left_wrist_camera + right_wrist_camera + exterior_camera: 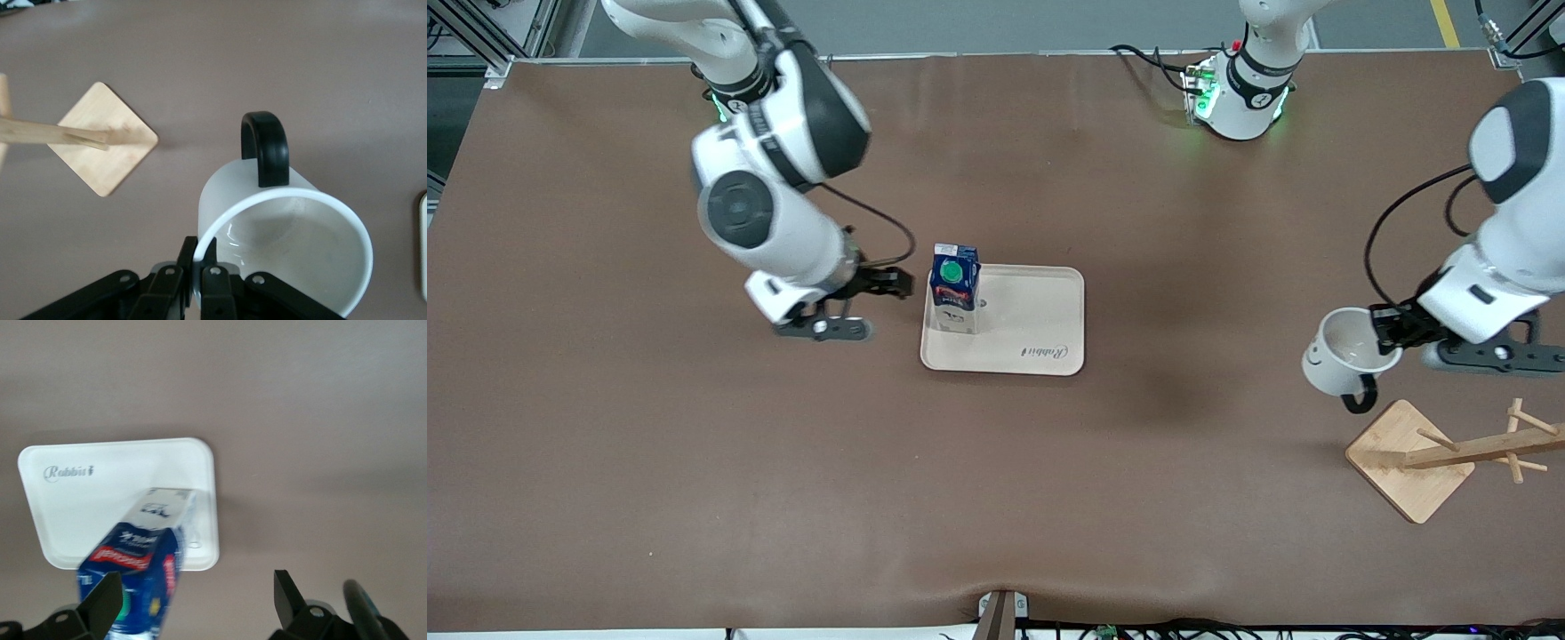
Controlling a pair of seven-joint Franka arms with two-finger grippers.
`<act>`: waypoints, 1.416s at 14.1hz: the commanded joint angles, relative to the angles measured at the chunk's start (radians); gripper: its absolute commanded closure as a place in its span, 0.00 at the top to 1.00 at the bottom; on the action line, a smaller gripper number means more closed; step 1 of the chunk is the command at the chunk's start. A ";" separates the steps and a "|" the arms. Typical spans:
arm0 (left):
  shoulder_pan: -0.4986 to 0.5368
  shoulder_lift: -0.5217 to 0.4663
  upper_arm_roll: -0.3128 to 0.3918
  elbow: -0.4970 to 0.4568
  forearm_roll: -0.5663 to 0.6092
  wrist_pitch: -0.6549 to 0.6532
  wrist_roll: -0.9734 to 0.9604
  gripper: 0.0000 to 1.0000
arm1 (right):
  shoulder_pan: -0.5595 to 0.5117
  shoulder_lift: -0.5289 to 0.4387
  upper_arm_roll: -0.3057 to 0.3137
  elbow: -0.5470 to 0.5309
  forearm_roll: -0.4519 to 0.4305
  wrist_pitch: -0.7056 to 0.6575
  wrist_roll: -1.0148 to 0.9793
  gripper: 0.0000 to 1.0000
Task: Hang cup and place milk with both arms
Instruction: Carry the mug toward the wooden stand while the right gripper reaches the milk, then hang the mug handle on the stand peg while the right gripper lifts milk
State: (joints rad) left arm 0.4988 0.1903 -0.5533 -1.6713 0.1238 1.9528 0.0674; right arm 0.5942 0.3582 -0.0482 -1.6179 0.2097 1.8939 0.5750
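A wide brown table (996, 462) fills the scene, and I am the pair of white arms reaching over it from my bases along its upper edge. My right arm (769, 200) hangs beside a cream tray (1040, 311) at the middle of the table; my left arm (1507, 258) works at its own end, above a wooden cup rack (1449, 453) whose pegs stick out from a leaning post on a square base. The milk (954, 289), a small blue-topped carton with a green cap, stands upright on the tray, at the edge toward my right arm, but that half of the job is not done yet. My right gripper (889, 302) has its fingers spread wide just beside the carton, with nothing between them. My left gripper (1392, 331) is pinched shut on the rim of the cup (1343, 356), a white mug with a smiley face, carried in the air above the table near the rack. I grip the rim to leave the black loop handle (265, 148) free; it points toward the rack, ready, I judge, to slip over a peg.
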 commanded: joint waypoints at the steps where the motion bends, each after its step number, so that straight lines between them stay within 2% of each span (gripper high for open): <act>1: 0.081 -0.003 -0.007 0.028 -0.041 -0.023 0.158 0.00 | 0.067 0.039 -0.015 0.016 0.011 0.030 0.072 1.00; 9: 0.193 0.051 -0.002 0.079 -0.105 -0.023 0.383 0.00 | 0.137 0.093 -0.015 0.015 0.011 0.070 0.135 1.00; 15: 0.218 0.100 -0.002 0.136 -0.108 -0.023 0.402 0.00 | 0.162 0.136 -0.015 0.015 0.002 0.088 0.201 1.00; 16: 0.218 0.109 -0.002 0.148 -0.107 -0.023 0.402 0.00 | 0.157 0.137 -0.015 0.015 0.005 0.082 0.194 0.55; 17: 0.218 0.119 -0.002 0.160 -0.107 -0.023 0.410 0.00 | 0.148 0.137 -0.013 0.021 0.013 0.077 0.200 0.15; 18: 0.218 0.127 -0.002 0.162 -0.107 -0.023 0.419 0.00 | 0.148 0.136 -0.015 0.023 0.013 0.071 0.201 0.00; 20: 0.218 0.136 -0.002 0.162 -0.107 -0.023 0.420 0.00 | 0.147 0.136 -0.013 0.035 0.014 0.068 0.201 0.00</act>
State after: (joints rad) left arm 0.7105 0.3048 -0.5474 -1.5427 0.0373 1.9517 0.4606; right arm 0.7441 0.4883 -0.0610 -1.6084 0.2109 1.9755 0.7616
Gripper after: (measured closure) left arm 0.934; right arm 0.273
